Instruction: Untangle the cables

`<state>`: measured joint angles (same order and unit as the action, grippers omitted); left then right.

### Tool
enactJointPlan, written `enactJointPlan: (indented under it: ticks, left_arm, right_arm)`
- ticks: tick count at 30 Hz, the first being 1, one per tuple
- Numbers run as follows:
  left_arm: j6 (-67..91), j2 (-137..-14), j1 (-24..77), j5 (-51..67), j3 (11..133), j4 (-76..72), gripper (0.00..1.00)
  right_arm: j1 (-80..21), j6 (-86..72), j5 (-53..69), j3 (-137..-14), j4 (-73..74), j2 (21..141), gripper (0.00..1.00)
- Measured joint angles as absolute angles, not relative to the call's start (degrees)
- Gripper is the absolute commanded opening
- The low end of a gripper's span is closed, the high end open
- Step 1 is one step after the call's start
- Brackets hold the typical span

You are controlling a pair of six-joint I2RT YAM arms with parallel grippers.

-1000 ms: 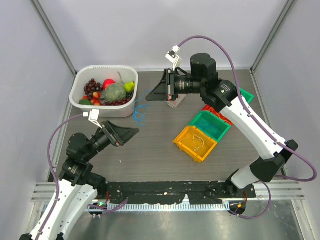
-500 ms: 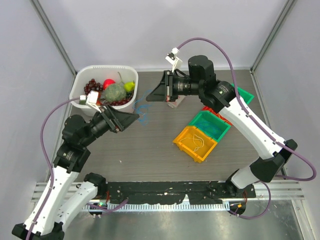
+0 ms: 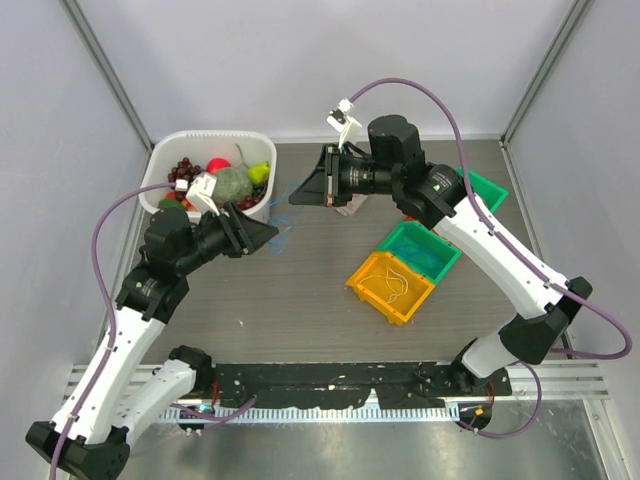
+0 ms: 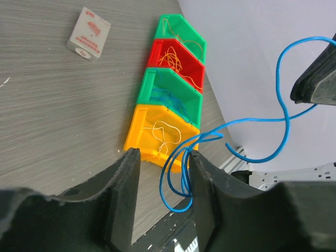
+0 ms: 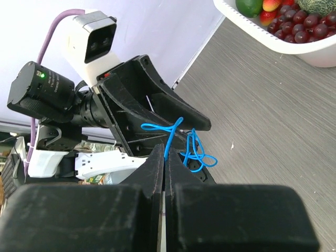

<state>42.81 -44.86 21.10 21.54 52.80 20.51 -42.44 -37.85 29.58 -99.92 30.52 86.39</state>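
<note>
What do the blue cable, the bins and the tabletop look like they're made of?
The blue cable looks like plastic-insulated wire, smooth and slightly glossy; it hangs in springy loops. The bins look like moulded plastic, each one solid colour (green, red or yellow) with a light sheen. The tabletop is a matte grey wood-grain surface with fine streaks, probably laminate rather than real wood.

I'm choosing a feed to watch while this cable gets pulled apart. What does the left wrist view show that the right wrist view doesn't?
Only the left wrist view shows the four bins in a row, with thin cables in them, and a small box. Only the right wrist view shows the white tub of fruit and the left arm's wrist camera. Both show the blue cable, pinched in the shut right gripper, with loops hanging between the left gripper's parted fingers.
</note>
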Motion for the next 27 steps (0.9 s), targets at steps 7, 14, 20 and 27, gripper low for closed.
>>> enactJointPlan:
  ticks: [7,14,20,27]
  left_arm:
    - [39.9,-45.69,21.1,21.56,53.89,21.76,0.58]
    - [38.04,-44.29,21.1,21.89,53.89,23.66,0.49]
    - [37.01,-43.88,21.1,21.93,53.89,24.6,0.47]
    - [36.51,-46.04,21.1,20.97,53.89,26.35,0.6]
  right_arm:
    - [-42.65,-37.6,28.34,-101.03,30.98,87.39,0.01]
    - [-42.65,-37.56,27.51,-101.54,31.55,88.23,0.01]
    - [-42.65,-37.54,27.44,-102.1,31.79,88.75,0.01]
    - [-43.05,-37.56,27.27,-103.28,31.75,89.38,0.01]
